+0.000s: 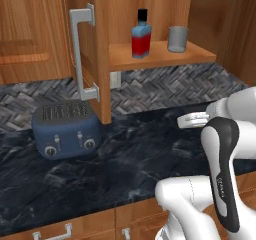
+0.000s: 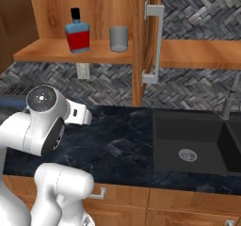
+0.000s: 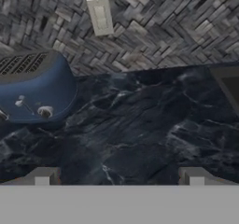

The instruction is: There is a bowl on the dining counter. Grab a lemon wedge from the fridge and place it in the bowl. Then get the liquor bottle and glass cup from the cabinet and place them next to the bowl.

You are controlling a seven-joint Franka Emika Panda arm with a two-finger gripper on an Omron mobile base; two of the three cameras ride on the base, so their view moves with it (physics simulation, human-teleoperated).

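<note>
In the left base view, the open cabinet [image 1: 102, 44] is seen holding the liquor bottle [image 1: 141, 36] and glass cup [image 1: 177, 38]. The same pair is shown in the right base view, apart on the shelf [image 2: 75, 53]. In the hand view, the gripper [image 3: 119, 177] is seen with jaws wide apart above bare bench [image 3: 140, 120], a toaster [image 3: 32, 90] at its left.

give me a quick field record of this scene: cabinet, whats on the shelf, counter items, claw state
cabinet: open, door swung out, shelf exposed
liquor bottle: upright on the shelf, blue glass, red label, black cap
glass cup: upright on the shelf, right of the bottle, apart from it
toaster: blue, on the black marbled counter, left of the open cabinet
sink: dark basin, set into the counter
claw: open, holding nothing, low over the counter
</note>
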